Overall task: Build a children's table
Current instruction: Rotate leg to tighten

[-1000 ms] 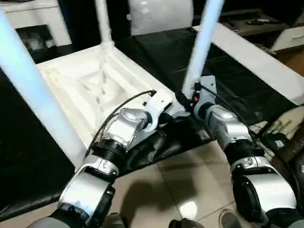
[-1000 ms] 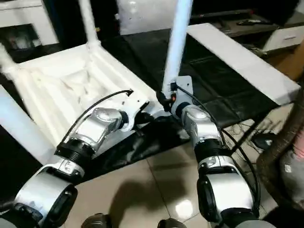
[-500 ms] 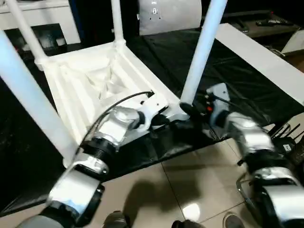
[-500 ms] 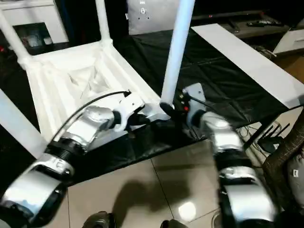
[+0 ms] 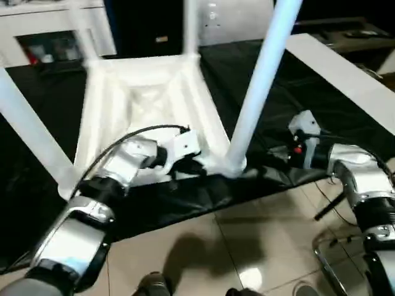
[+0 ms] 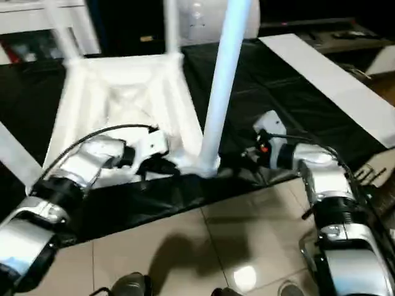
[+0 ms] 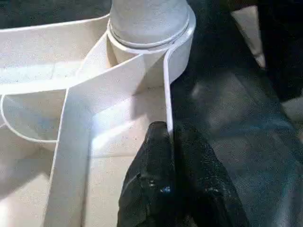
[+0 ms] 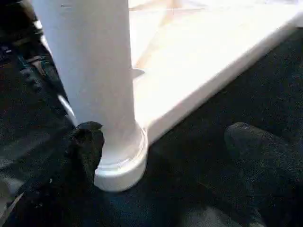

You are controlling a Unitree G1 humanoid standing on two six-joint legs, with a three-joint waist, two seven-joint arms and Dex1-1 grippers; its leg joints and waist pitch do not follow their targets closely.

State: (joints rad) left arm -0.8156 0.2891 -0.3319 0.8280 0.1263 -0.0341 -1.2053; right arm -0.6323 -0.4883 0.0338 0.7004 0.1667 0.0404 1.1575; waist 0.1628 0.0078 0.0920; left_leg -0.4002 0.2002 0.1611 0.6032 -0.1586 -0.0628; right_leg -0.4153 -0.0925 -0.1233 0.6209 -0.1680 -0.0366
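Note:
The children's table (image 5: 148, 105) lies upside down on a black cloth, ribbed underside up, with white legs standing in its corner sockets. The near-right leg (image 5: 259, 80) rises from its socket (image 7: 149, 28) at the corner closest to me. My left gripper (image 7: 170, 161) is shut on the thin rim wall (image 7: 166, 94) of the table just beside that socket. My right gripper (image 8: 170, 151) is open at the foot of the same leg (image 8: 94, 71). Both of its fingers (image 8: 87, 146) are clear of the socket collar and stand well apart.
The black cloth (image 5: 321, 105) covers the work surface and hangs over its front edge above the tiled floor (image 5: 247, 234). A long white board (image 5: 345, 74) lies at the right. A white cabinet (image 5: 55, 31) stands at the back left.
My right gripper has opened, come off the near-right leg and drawn back to the right. The left gripper keeps its hold on the rim. The camera has shifted.

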